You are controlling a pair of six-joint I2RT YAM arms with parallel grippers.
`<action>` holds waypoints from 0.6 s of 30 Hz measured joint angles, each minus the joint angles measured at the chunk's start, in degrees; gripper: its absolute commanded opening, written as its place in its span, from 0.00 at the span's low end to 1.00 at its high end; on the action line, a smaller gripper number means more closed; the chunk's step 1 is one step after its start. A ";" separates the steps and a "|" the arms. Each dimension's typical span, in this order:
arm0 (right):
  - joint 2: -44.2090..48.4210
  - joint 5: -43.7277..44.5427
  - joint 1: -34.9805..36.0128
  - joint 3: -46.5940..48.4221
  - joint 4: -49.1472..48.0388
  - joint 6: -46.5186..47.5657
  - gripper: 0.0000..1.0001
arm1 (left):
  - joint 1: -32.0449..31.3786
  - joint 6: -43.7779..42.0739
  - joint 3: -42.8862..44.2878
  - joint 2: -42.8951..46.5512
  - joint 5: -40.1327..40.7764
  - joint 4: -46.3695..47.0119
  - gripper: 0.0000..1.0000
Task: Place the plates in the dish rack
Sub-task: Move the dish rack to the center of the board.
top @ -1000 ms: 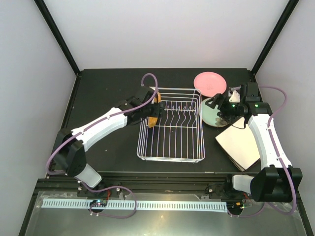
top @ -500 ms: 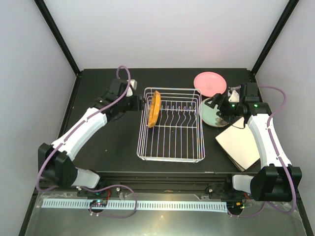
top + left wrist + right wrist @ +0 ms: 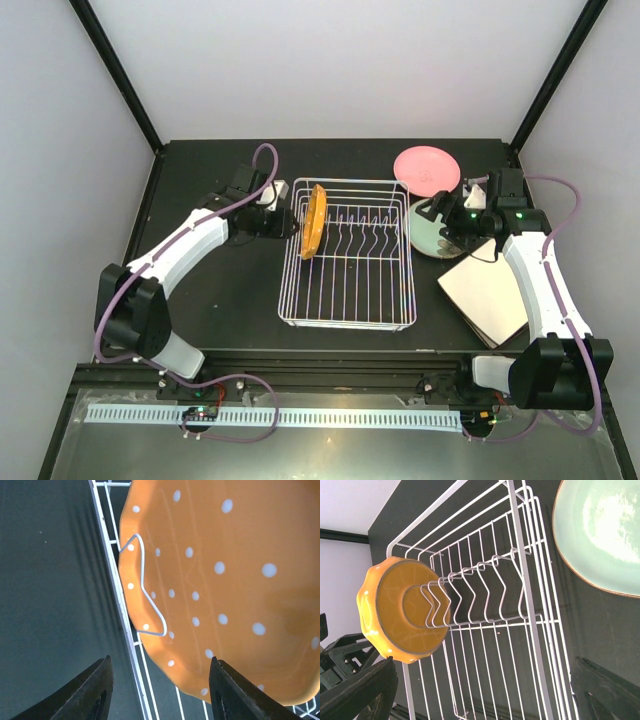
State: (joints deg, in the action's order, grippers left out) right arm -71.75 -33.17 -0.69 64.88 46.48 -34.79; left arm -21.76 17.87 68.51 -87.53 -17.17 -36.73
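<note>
While the orange plate [image 3: 315,220] stood on edge in the dish rack [image 3: 345,323], the left claw [image 3: 160,661] hung just outside the rack's left wall with its fingers [image 3: 97,692] apart and nothing between them. That wall's white wires ran between the claw and the plate. In the left wrist view one bent tine crossed the plate's white-dotted face. From the right wrist view another tine crossed its plain underside, so the plate sat between tines at the rack's left end, toward the far corner. The other slots held no plates.

The rack lay in the middle of the dark worktop [image 3: 220,300]. A round pink plate [image 3: 427,170] lay flat near the worktop's far edge, just beyond the rack's far right corner. The pale green plate [image 3: 600,530] lay flat just beside the rack's right wall, with a strip of bare worktop between them. The right claw [image 3: 483,680] hovered over that side, its jaws spread wide and empty. The right arm hid part of the green plate in the top view.

A pale square plate [image 3: 485,290] lay near the worktop's right edge, toward the near corner, partly under the right forearm. I cannot tell whether another lay beneath it.
</note>
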 measured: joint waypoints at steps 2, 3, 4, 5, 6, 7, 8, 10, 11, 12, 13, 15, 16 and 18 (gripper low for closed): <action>0.00 0.00 0.00 -0.11 0.04 0.00 0.95 | 0.00 -0.24 0.00 -0.17 0.46 -0.15 0.55; 0.00 0.00 0.00 -0.13 0.00 0.00 0.95 | 0.00 -0.31 0.00 -0.33 0.98 -0.15 0.55; 0.00 0.02 0.00 -0.11 0.02 0.00 0.95 | 0.00 -0.33 0.00 -0.52 1.64 -0.20 0.55; 0.00 0.02 0.00 -0.11 0.02 0.00 0.95 | 0.00 -0.33 -0.02 -0.68 2.08 -0.24 0.55; 0.00 0.02 0.00 -0.13 0.02 0.00 0.95 | 0.00 -0.33 -0.02 -0.90 2.51 -0.33 0.55; 0.00 0.02 0.00 -0.13 0.02 0.00 0.95 | 0.00 -0.33 -0.02 -1.16 2.95 -0.35 0.55; 0.00 0.02 0.00 -0.13 0.02 0.00 0.95 | 0.00 -0.33 -0.02 -1.51 3.30 -0.37 0.55; 0.00 0.02 0.00 -0.11 0.02 0.00 0.95 | 0.00 -0.31 -0.02 -2.25 3.89 -0.35 0.54; 0.00 0.04 0.00 -0.11 0.02 0.02 0.95 | 0.00 -0.31 -0.04 -2.60 4.04 -0.33 0.53; 0.00 0.04 0.00 -0.11 0.02 0.02 0.95 | 0.00 -0.31 -0.09 -2.99 4.17 -0.31 0.52; 0.00 0.04 0.00 -0.11 0.04 0.02 0.95 | -0.02 -0.26 -0.09 -3.30 4.31 -0.33 0.50; 0.00 0.07 0.00 -0.13 0.07 0.02 0.95 | -0.13 -0.28 -0.09 -3.85 4.50 -0.26 0.47; 0.00 0.07 0.00 -0.11 0.07 0.04 0.95 | -0.13 -0.28 -0.09 -4.11 4.55 -0.22 0.45; 0.00 0.09 0.00 -0.11 0.11 0.04 0.95 | -0.31 -0.28 -0.09 -4.83 4.87 -0.02 0.40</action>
State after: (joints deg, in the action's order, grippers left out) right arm -71.75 -33.08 -0.69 64.77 46.59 -34.74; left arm -22.06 17.58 68.42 -92.36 -12.29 -36.75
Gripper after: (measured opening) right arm 0.946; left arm 0.455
